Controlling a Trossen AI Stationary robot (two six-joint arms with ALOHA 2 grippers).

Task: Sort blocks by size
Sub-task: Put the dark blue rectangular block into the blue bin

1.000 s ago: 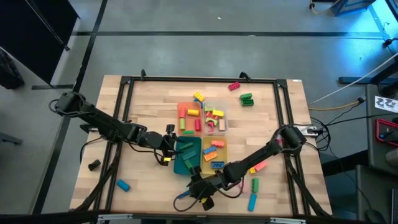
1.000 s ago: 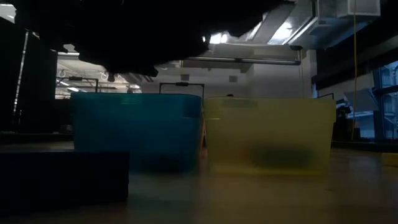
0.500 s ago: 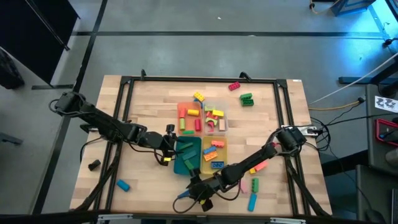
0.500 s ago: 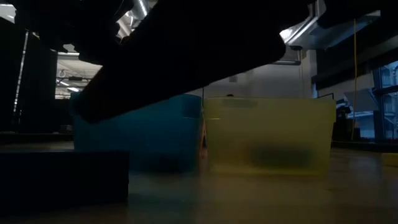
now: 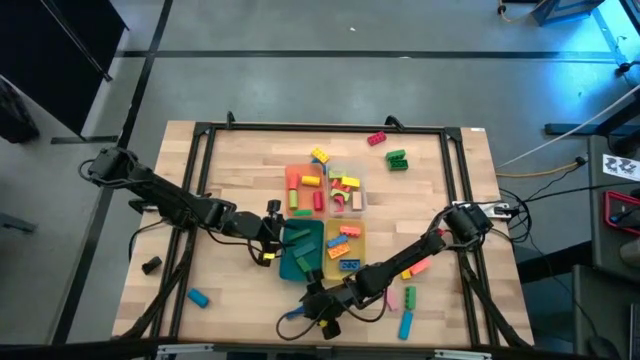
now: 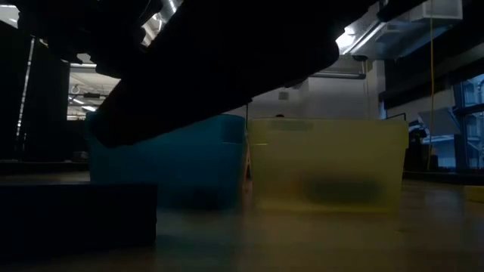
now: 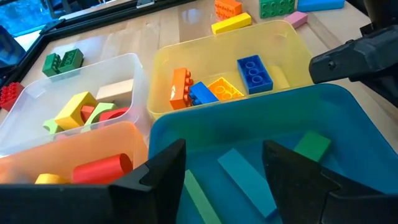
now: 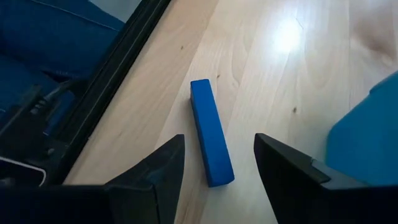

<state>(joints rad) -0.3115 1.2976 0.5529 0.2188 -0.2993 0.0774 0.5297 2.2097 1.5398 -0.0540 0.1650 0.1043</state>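
A blue bar-shaped block (image 8: 210,132) lies flat on the wood near the table's front edge (image 5: 294,316). My right gripper (image 8: 219,163) is open and low over it. One finger stands on each side of the bar's nearer end, with wood showing between each finger and the bar. My left gripper (image 7: 224,163) is open above the teal tray (image 5: 301,250), at that tray's left side. A teal bar (image 7: 245,180) and green blocks (image 7: 311,146) lie in that tray. In the low view a dark arm fills the upper picture.
Orange tray (image 5: 303,186) and clear tray (image 5: 347,190) stand behind the teal one; the yellow tray (image 5: 344,246) is at its right. All hold blocks. Loose blocks lie at the far right (image 5: 397,159), front right (image 5: 406,324) and front left (image 5: 197,298). A black frame rail (image 8: 118,68) runs beside the bar.
My right gripper has sunk a little toward the table over the blue bar and then kept still. In the low view its arm now covers more of the upper picture. The bar has not moved.
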